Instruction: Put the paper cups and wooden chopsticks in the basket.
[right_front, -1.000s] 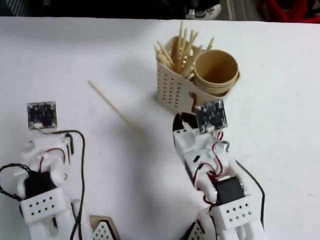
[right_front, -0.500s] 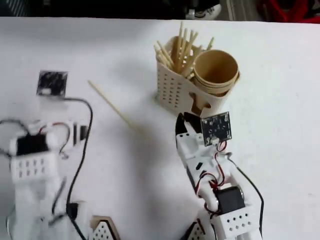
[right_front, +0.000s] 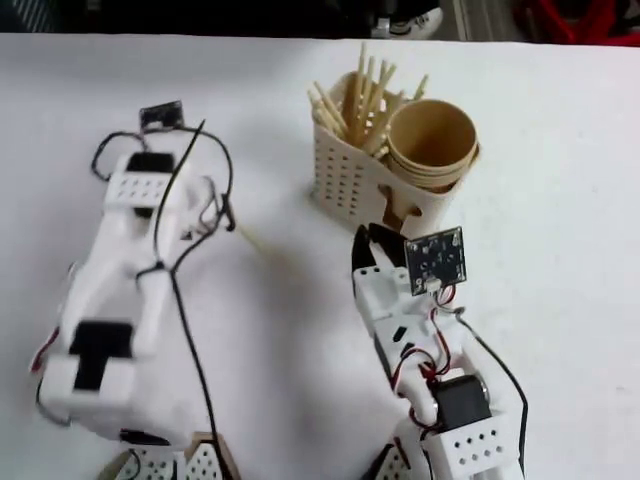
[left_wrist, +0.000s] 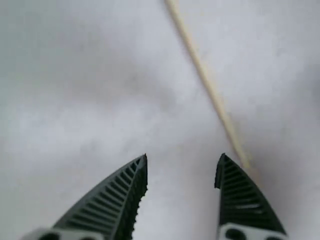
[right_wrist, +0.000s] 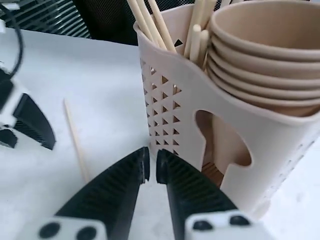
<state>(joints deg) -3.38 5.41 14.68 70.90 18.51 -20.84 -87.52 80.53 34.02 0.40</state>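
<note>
The left claw (left_wrist: 183, 157) is hanging low over the white bench (right_front: 560, 120), its jaws spread wide and gripping nothing. One tip is sitting just beside the loose chopstick (left_wrist: 205, 80), a thin pale wooden stick that is lying flat on the bench. In the high view the left arm (right_front: 130, 270) is covering most of this stick, leaving a short stretch (right_front: 258, 243) showing; its long axis is running obliquely, from far left to near right. Right of it, the perforated cream basket (right_front: 350, 180) is standing upright, holding a bundle of chopsticks (right_front: 355, 95) that are pointing upward and fanning outward, beside a nested stack of tan paper cups (right_front: 432, 140) with mouths facing up. The right claw (right_wrist: 151, 152) is resting just in front of the basket, jaws all but closed and empty.
</note>
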